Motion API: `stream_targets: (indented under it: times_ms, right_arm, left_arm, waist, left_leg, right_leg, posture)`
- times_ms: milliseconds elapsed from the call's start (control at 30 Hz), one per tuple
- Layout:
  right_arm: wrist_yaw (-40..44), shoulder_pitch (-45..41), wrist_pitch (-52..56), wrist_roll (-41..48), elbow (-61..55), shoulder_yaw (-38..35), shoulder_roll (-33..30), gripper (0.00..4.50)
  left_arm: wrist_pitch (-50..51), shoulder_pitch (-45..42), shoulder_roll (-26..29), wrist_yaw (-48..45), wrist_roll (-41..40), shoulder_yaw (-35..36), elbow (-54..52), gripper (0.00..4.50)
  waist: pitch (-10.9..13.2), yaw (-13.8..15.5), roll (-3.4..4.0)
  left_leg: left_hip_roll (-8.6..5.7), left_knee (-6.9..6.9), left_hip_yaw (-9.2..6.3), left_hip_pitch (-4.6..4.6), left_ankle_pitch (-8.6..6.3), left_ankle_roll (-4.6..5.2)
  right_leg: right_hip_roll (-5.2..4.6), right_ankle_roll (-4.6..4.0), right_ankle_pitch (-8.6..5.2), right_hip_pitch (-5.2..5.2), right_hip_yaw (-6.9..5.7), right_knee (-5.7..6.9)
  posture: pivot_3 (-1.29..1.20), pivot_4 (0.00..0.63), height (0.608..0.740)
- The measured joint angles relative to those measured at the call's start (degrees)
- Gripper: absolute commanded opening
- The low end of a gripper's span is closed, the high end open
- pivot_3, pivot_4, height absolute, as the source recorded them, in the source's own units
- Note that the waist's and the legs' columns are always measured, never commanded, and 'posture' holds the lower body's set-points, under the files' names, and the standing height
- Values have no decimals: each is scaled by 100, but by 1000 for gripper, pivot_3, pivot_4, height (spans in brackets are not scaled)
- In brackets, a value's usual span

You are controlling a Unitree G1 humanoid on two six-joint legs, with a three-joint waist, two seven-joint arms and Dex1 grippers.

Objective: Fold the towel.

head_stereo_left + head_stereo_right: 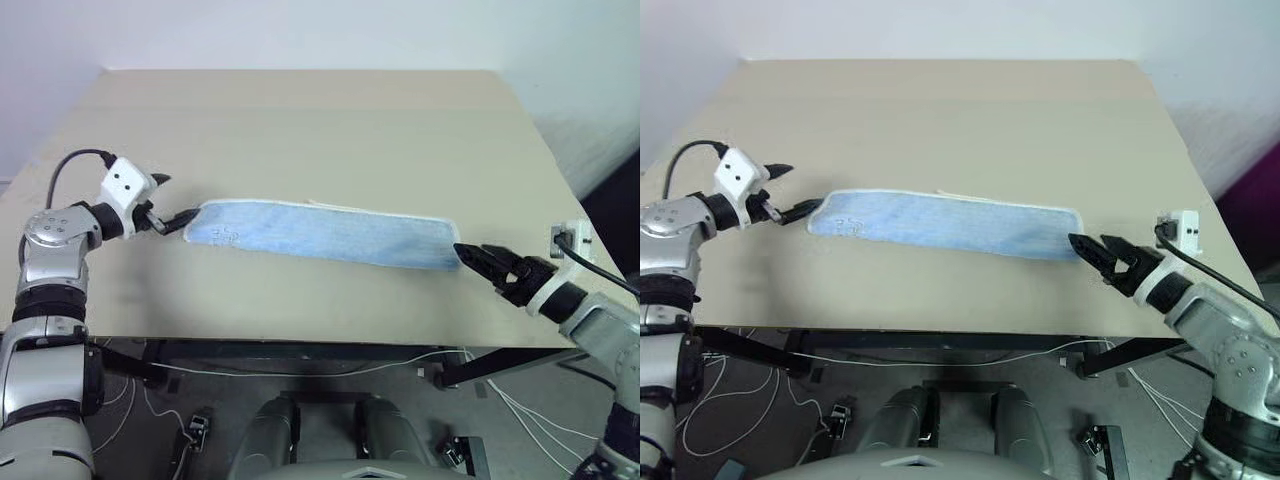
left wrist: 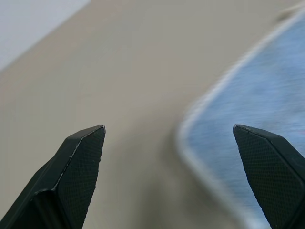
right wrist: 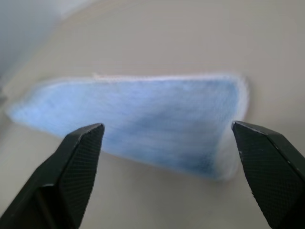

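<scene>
While the towel (image 1: pixel 325 234) lies flat mid-frame on the worktop (image 1: pixel 300 120), the left pincer (image 1: pixel 178 220) and right pincer (image 1: pixel 478 257) stand spread at its ends; the right wrist view shows its far edging.

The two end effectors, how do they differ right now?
The left end effector sits at the towel's left end, on an arm with a white wrist block; the right end effector sits at the right end, near the table's front edge. Both are open, holding nothing.

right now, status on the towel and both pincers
Left pincer open, right pincer open, both empty. Towel flat on table, long strip, one pincer at each end. Nothing in the way.
</scene>
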Motion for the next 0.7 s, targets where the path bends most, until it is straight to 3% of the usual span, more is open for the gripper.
stream_targets:
  times_ms: [167,367,700]
  right_arm:
    - [-1749,821,334,2146,12,-125,356,4487]
    - [-3489,822,-532,3521,203,510,610,4487]
    - [-4559,-29,-1781,3710,846,1208,808,4487]
  left_arm:
    - [465,520,-44,-557,-390,-7,-846,4500]
    - [1008,888,-272,-834,-724,-43,-1922,4500]
    - [1734,1470,-442,-994,-947,-263,-3043,4500]
  waist:
    - [-1,-7,0]
    - [-3,-40,0]
    - [-16,-59,-16]
  left_leg:
    - [-1,-2,5,5,0,1]
    - [4,-4,8,13,0,1]
    - [7,-2,9,19,0,1]
  right_leg:
    - [-3,0,0,5,4,-2]
    - [3,0,0,9,7,-2]
    - [14,0,0,14,8,-2]
  posture:
    - [0,150,740]
    - [0,150,740]
    - [0,150,740]
